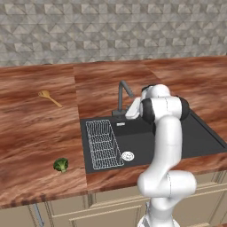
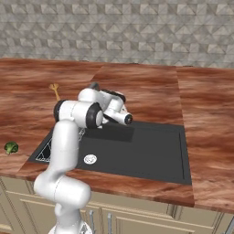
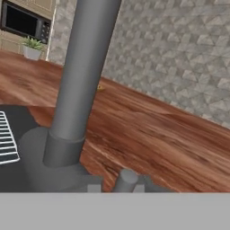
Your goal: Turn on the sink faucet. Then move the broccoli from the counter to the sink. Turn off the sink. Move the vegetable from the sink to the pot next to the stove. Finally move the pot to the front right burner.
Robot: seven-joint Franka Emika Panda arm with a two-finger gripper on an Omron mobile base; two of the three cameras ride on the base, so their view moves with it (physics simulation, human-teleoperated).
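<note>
So the gripper (image 3: 115, 187) is right down at the base of the sink faucet (image 1: 123, 95), fingers apart with the small lever (image 3: 127, 179) poking up between the tips. The spout column rises right ahead of them. The broccoli (image 1: 61, 165) sits well off to the left on the counter (image 1: 35, 128), nowhere near the fingers, past the sink (image 1: 146, 142).

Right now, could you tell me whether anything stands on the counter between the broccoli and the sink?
Nothing visible does: the broccoli lies on bare counter left of the sink; the wooden spoon lies farther back.
</note>
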